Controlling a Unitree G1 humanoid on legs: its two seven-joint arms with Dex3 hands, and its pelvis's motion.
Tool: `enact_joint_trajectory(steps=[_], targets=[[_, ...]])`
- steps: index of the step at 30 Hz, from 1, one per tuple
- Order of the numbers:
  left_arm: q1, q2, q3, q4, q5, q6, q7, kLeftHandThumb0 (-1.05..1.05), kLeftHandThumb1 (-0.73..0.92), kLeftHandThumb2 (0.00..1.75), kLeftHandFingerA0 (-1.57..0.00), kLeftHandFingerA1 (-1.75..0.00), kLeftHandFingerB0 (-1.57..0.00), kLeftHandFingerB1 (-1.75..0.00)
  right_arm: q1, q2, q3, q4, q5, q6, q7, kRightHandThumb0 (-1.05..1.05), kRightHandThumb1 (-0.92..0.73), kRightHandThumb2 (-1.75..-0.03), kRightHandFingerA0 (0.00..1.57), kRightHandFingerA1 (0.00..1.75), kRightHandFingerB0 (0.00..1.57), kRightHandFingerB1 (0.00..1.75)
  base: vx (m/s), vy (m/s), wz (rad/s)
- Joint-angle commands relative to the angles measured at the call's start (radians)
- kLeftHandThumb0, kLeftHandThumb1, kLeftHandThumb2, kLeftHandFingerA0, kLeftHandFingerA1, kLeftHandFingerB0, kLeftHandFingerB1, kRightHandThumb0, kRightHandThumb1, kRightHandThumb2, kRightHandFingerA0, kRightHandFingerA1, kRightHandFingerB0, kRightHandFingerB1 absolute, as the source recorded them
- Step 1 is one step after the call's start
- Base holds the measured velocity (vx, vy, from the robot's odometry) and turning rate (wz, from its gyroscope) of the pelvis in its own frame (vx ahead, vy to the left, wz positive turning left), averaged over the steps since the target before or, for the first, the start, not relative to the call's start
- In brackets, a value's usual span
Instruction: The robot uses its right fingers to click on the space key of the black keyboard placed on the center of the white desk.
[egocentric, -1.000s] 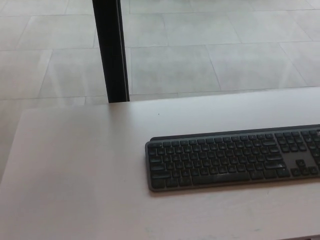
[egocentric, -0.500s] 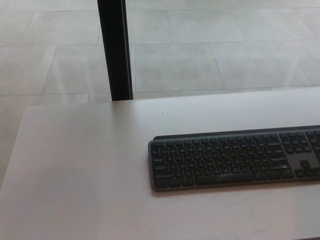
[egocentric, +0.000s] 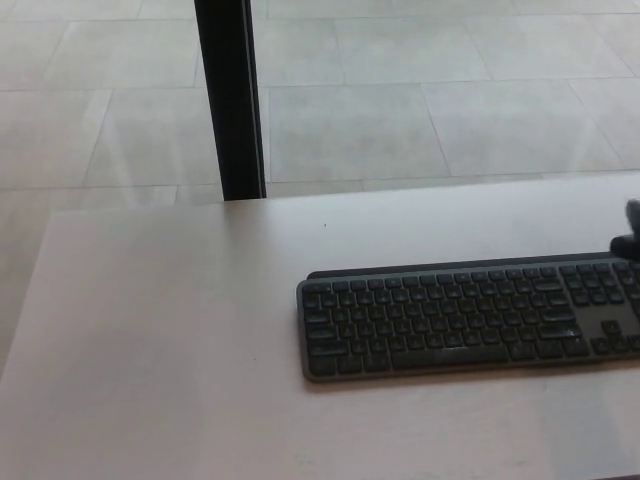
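Newly arrived at the picture's right edge, a blurred sliver of the right hand (egocentric: 630, 232) shows; whether its fingers are spread or closed cannot be told. Just below and leftward lies the black keyboard (egocentric: 460, 318), its space key (egocentric: 447, 355) well left, on the white desk (egocentric: 150, 330).

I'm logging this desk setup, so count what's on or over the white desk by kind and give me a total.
Keyboard: 1
Robot hand, only a sliver at the right edge: 1
Total: 2
Both are over the desk.
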Motion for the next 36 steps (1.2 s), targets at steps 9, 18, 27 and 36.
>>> enact_joint_trajectory(steps=[9, 18, 27, 36], targets=[[0.002, 0.026, -0.002, 0.004, -0.027, -0.009, 0.007, -0.48, 0.71, 0.61, -0.68, -0.68, -0.54, -0.54, -0.051, -0.155, 0.292, 0.067, -0.333, -0.18, 0.201, -0.37, -0.57, -0.58, 0.94, 0.93, 0.63, 0.43, 0.0, 0.0, 0.0], [-0.003, 0.031, -0.013, -0.002, -0.027, -0.003, 0.02, -0.5, 0.7, 0.61, -0.71, -0.71, -0.56, -0.57, -0.065, -0.186, 0.443, 0.076, -0.497, -0.261, 0.183, -0.31, -0.52, -0.56, 0.91, 1.03, 0.63, 0.44, 0.0, 0.0, 0.0], [-0.003, 0.034, -0.017, -0.004, -0.03, -0.007, 0.007, -0.49, 0.71, 0.61, -0.69, -0.7, -0.54, -0.55, -0.061, -0.201, 0.599, 0.047, -0.69, -0.283, 0.139, -0.39, -0.53, -0.56, 0.97, 1.11, 0.65, 0.4, 0.0, 0.0, 0.0], [-0.003, 0.036, -0.02, -0.004, -0.031, -0.007, 0.012, -0.49, 0.71, 0.61, -0.7, -0.69, -0.54, -0.55, -0.048, -0.183, 0.654, 0.071, -0.75, -0.332, 0.096, -0.37, -0.56, -0.59, 0.88, 1.36, 0.64, 0.44, 0.0, 0.0, 0.0]])
